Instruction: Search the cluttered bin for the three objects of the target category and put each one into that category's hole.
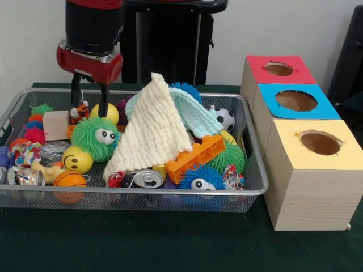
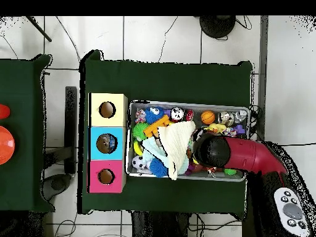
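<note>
The bin (image 1: 170, 96) of silver wire mesh is full of toys; it also shows in the overhead view (image 2: 185, 103). My gripper (image 1: 88, 111) reaches down into its far left part in the front view. Its two black fingers (image 1: 104, 101) stand apart, open, on either side of a small orange striped toy (image 1: 82, 111). A yellow ball (image 1: 113, 113) lies just right of them and a green fuzzy ball with eyes (image 1: 95, 139) just in front. In the overhead view the arm's wrist (image 2: 213, 151) hides the gripper. A cream cloth (image 1: 150, 127) is heaped in the middle.
Three wooden boxes with holes stand beside the bin: red top (image 1: 258, 71), blue top (image 1: 266, 105), yellow top (image 1: 289, 150). Also in the bin are a wooden block (image 1: 55, 124), an orange brick (image 1: 195, 157), a can (image 1: 146, 179), a soccer ball (image 1: 225, 119) and a pale green cloth (image 1: 193, 113).
</note>
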Motion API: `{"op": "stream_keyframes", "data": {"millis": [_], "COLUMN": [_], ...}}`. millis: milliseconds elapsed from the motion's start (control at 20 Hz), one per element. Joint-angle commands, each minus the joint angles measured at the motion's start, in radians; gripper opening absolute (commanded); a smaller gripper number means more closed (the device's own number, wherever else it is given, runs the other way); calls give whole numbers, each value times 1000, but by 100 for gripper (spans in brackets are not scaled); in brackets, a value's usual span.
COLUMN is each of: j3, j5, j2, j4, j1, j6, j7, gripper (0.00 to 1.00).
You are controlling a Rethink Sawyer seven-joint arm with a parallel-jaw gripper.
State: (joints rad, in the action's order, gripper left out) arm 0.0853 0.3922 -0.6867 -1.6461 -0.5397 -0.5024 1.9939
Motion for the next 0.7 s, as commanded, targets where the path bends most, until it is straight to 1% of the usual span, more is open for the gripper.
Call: {"op": "stream_keyframes", "data": {"millis": [50,150,350,550,700], "j3": [-40,-49,-62,-103,-129], "j5": [66,78,85,92,91], "j2": [136,170,214,256,265], "j4": [59,79,95,122,131], "j1": [7,6,9,39,47], "j6": [62,93,140,178,192], "j7": [71,69,68,95,92], "gripper": [100,100,100,100,100]}}
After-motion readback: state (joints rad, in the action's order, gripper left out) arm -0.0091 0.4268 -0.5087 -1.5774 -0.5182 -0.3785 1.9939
